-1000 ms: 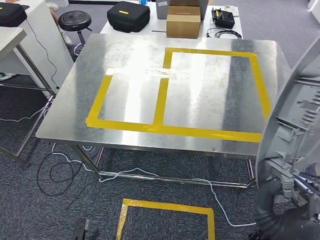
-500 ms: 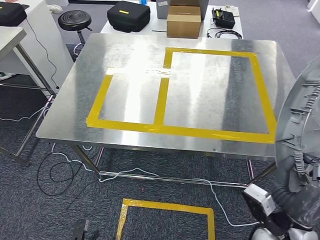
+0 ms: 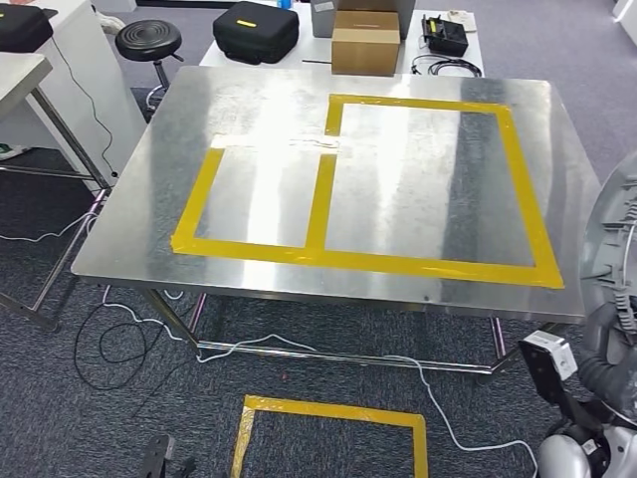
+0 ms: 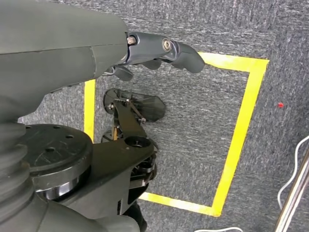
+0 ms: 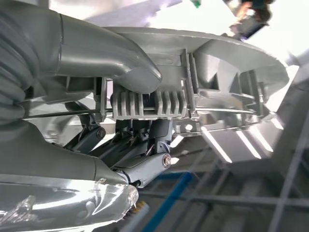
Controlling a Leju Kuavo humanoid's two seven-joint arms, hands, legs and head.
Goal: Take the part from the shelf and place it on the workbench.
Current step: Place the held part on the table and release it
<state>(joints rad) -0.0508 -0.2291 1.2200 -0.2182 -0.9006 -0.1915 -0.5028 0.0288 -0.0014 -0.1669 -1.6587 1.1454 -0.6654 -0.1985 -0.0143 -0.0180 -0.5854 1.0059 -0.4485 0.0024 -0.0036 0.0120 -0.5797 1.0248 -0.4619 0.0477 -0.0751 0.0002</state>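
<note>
The part point(image 3: 614, 234) is a large grey moulded plastic shell with ribs on its inner side. It hangs at the right edge of the head view, off the right front corner of the steel workbench point(image 3: 255, 110). My right hand point(image 3: 610, 351) grips it from below. In the right wrist view the thumb point(image 5: 109, 53) presses on the part point(image 5: 226, 72) and the darker fingers point(image 5: 146, 166) clamp its ribbed underside. My left hand point(image 4: 160, 50) hangs over the carpet with nothing in it, fingers stretched out.
Yellow tape point(image 3: 321, 199) marks two rectangles on the bench top. Behind the bench lie a cardboard box point(image 3: 365, 42), a black case point(image 3: 255, 30) and a black stool point(image 3: 148, 42). Cables point(image 3: 120, 339) trail under the bench. A yellow tape square point(image 3: 330, 413) marks the floor in front.
The part and my right arm have swung right and down, uncovering the bench's right edge and the far right strip of tape. The bench itself stays put.
</note>
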